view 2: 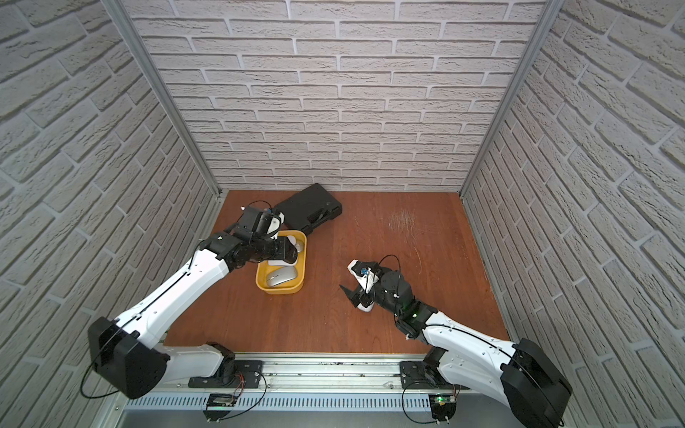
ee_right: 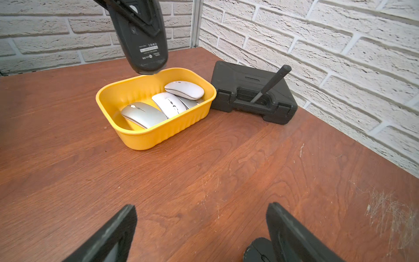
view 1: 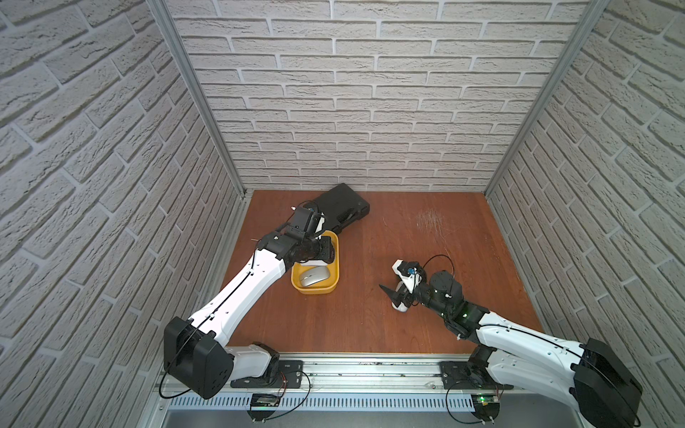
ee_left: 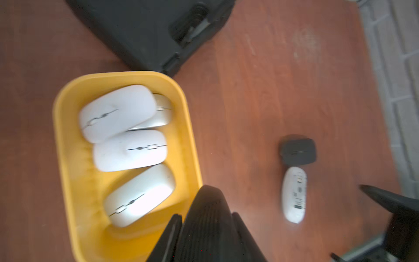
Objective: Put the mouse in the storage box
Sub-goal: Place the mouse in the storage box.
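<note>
A black hard case (view 1: 339, 206) lies on the wooden table (view 1: 407, 326)

Storage box (view 1: 315, 290) (silver mouse (view 1: 314, 277) inside), black case (view 1: 343, 203)

A black mouse (ee_right: 142, 38) hung on end, labelled underside showing, just above the rim of the yellow storage box (ee_right: 154, 138), which sat on the table (ee_right: 204, 170) holding 4 white and silver mice (ee_left: 130, 149).

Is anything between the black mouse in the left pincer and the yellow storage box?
Nothing visible. The left pincer holds the black mouse in open air just above the storage box, near its rim. Four pale mice already lie inside, so it may land on one of them.
</note>
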